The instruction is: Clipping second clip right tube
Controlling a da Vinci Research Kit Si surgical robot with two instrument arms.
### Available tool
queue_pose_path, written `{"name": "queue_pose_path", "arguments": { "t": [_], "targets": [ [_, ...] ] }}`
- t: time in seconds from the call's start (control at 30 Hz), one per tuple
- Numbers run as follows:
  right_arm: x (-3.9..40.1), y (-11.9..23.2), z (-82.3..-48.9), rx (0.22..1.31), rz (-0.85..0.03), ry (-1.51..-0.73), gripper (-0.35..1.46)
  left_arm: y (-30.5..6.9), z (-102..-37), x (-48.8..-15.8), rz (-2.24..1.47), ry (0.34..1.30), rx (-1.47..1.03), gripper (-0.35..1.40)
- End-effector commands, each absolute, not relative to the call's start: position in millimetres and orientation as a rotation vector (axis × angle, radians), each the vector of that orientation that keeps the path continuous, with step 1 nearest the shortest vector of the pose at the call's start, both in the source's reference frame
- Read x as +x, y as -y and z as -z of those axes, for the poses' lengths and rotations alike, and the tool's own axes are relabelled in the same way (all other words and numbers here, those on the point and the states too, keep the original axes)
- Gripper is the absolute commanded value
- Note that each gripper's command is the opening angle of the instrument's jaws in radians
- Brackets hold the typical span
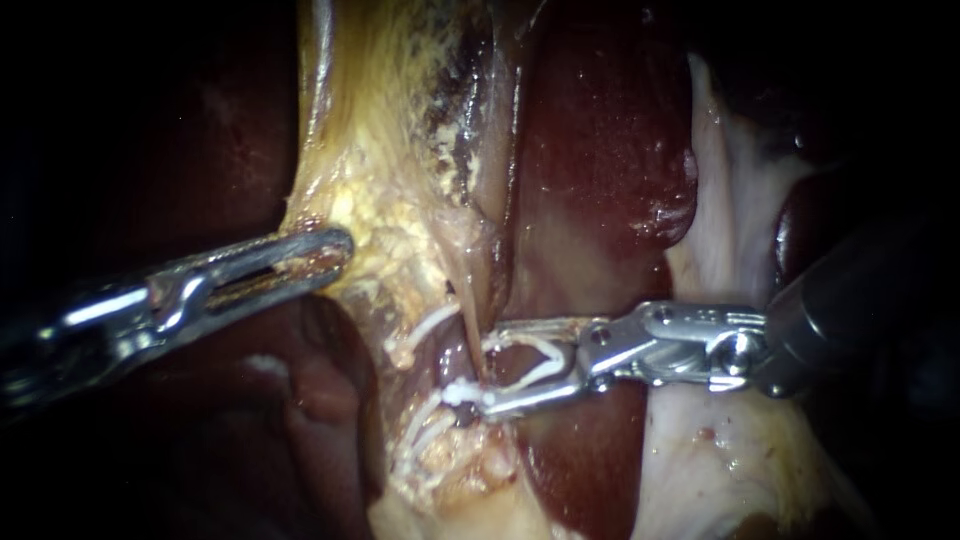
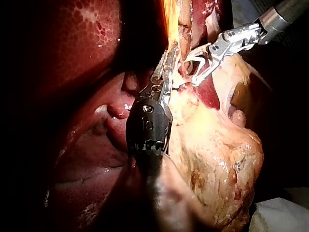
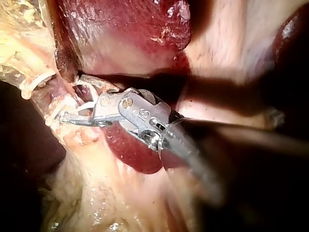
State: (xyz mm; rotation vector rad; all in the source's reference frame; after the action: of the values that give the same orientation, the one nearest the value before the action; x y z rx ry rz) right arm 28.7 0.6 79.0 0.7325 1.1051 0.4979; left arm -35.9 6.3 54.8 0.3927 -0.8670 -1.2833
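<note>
Left instrument (image 1: 338, 250) jaws pinch fatty tissue (image 1: 400, 235); right instrument (image 1: 488, 370) jaws, wide, hold a clip (image 1: 547, 351) astride the tube (image 1: 468, 325); it should close squarely.

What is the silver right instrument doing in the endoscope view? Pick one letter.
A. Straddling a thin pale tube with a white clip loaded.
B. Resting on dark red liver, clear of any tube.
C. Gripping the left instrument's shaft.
A: the silver right instrument carries a white V-shaped clip and straddles the thin pale tube. The left instrument holds yellow fatty tissue off to the side.
</note>
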Motion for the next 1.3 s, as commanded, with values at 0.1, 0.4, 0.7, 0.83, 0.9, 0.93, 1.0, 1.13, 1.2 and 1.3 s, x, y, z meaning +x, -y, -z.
{"name": "queue_pose_path", "arguments": {
  "t": [0.1,0.4,0.7,0.83,0.9,0.93,1.0,1.13,1.2,1.3],
  "targets": [
    [29.4,-0.7,-79.2,0.741,-0.507,-1.102,0.58,-6.2,-54.7,-36.0,1.285,0.866,0.388,-0.35],
    [30.2,-0.8,-79.4,0.784,-0.557,-1.085,0.46,-5.9,-54.4,-36.3,1.286,0.866,0.388,-0.35],
    [30.3,-0.8,-79.4,0.823,-0.598,-1.075,-0.01,-5.9,-54.4,-36.4,1.287,0.866,0.387,-0.35],
    [29.7,-1.2,-79.2,0.823,-0.633,-1.070,-0.35,-5.9,-54.4,-36.3,1.287,0.866,0.387,-0.35],
    [29.6,-1.5,-79.1,0.822,-0.649,-1.064,-0.35,-5.9,-54.3,-36.4,1.287,0.866,0.387,-0.35],
    [29.5,-1.5,-79.1,0.823,-0.650,-1.063,-0.35,-5.9,-54.3,-36.4,1.287,0.866,0.387,-0.35],
    [29.4,-1.5,-79.1,0.826,-0.654,-1.062,-0.35,-5.9,-54.3,-36.4,1.287,0.866,0.387,-0.35],
    [29.4,-1.4,-79.2,0.829,-0.657,-1.057,-0.35,-5.9,-54.3,-36.4,1.287,0.866,0.387,-0.35],
    [29.4,-1.4,-79.2,0.829,-0.657,-1.057,-0.35,-5.9,-54.3,-36.4,1.287,0.866,0.387,-0.35],
    [29.4,-1.4,-79.2,0.827,-0.659,-1.057,-0.35,-5.9,-54.3,-36.4,1.287,0.866,0.387,-0.35]
  ]
}}
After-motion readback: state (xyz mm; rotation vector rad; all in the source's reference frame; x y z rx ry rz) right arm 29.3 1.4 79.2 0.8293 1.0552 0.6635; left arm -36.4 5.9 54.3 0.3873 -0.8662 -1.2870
